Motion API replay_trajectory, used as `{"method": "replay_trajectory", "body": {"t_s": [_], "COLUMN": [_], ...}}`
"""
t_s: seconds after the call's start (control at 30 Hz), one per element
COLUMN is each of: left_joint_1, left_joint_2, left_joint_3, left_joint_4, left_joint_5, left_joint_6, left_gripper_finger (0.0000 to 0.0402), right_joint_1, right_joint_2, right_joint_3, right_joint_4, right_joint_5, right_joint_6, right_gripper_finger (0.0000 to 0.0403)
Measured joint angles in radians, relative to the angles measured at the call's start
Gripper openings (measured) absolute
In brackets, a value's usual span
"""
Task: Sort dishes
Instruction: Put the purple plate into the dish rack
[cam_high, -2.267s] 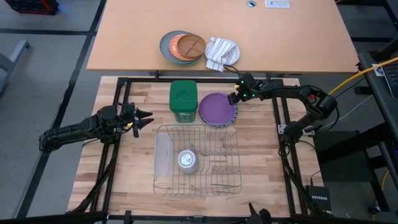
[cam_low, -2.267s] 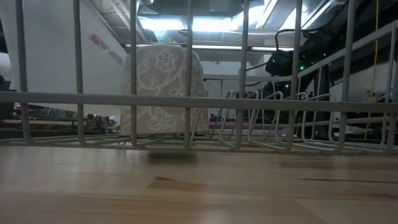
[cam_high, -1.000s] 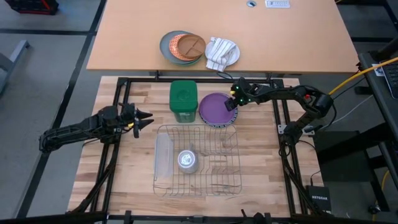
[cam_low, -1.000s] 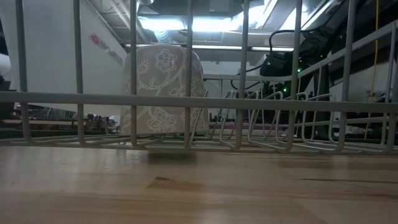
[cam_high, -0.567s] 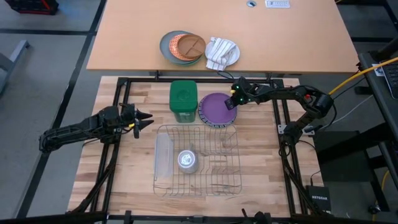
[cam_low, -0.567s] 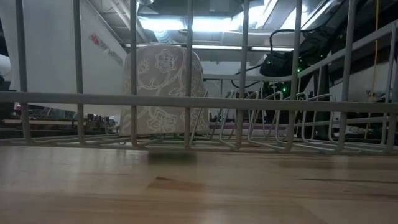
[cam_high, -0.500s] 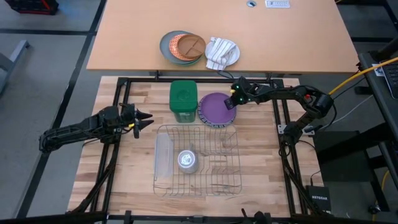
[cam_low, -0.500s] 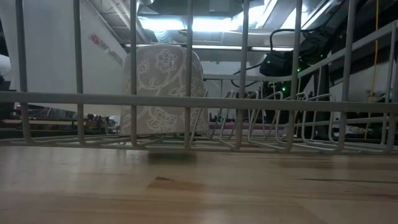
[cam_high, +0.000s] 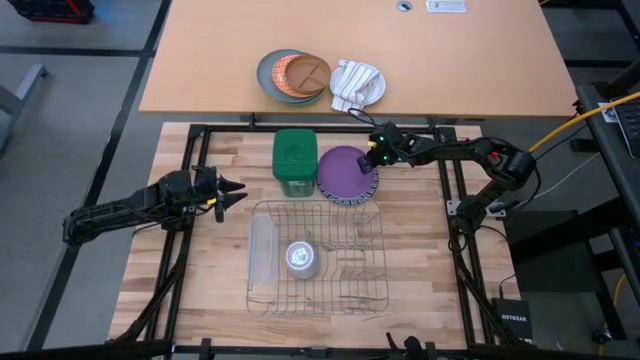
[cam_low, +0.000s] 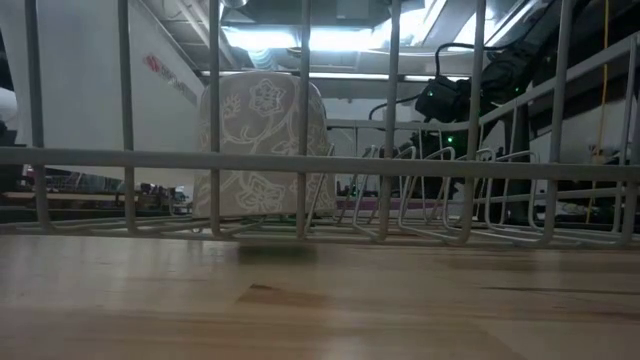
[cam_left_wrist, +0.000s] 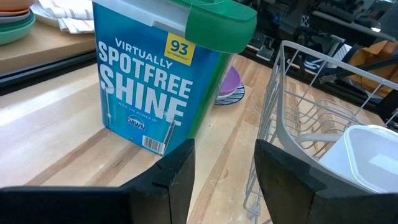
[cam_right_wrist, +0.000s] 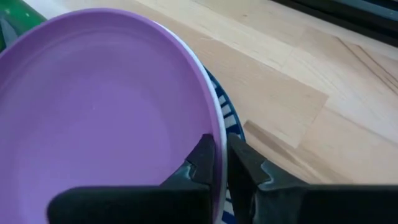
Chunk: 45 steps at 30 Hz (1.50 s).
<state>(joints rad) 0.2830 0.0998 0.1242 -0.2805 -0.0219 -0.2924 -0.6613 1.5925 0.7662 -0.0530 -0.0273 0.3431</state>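
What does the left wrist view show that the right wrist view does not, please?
Only the left wrist view shows the blue front of the detergent tub with a green lid, the white wire dish rack and the open left gripper, which is idle at the table's left side. Only the right wrist view shows the right gripper shut on the rim of the round purple plate, and the blue-striped plate under it. Both show the purple plate and the wooden table.
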Motion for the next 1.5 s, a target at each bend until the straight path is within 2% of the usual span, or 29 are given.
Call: {"method": "replay_trajectory", "body": {"t_s": [0.17, 0.33, 0.7, 1.0, 1.5], "left_joint_1": [0.0, 0.0, 0.0, 0.0, 0.0], "left_joint_2": [0.0, 0.0, 0.0, 0.0, 0.0], "left_joint_3": [0.0, 0.0, 0.0, 0.0, 0.0], "left_joint_4": [0.0, 0.0, 0.0, 0.0, -0.001], "left_joint_5": [0.0, 0.0, 0.0, 0.0, 0.0], "left_joint_6": [0.0, 0.0, -0.025, -0.025, -0.023], "left_gripper_finger": [0.0155, 0.0155, 0.0155, 0.0155, 0.0155], "right_joint_1": [0.0, 0.001, 0.0, 0.001, 0.001], "right_joint_2": [0.0, 0.001, 0.001, 0.001, 0.0], "right_joint_3": [0.008, 0.074, 0.284, 0.265, 0.208], "right_joint_4": [-0.004, -0.041, -0.332, -0.465, -0.443], "right_joint_5": [0.002, 0.024, 0.125, 0.117, 0.085], "right_joint_6": [-0.008, -0.033, -0.091, -0.09, -0.087], "right_gripper_finger": [0.0025, 0.0022, 0.0023, 0.0024, 0.003]}}
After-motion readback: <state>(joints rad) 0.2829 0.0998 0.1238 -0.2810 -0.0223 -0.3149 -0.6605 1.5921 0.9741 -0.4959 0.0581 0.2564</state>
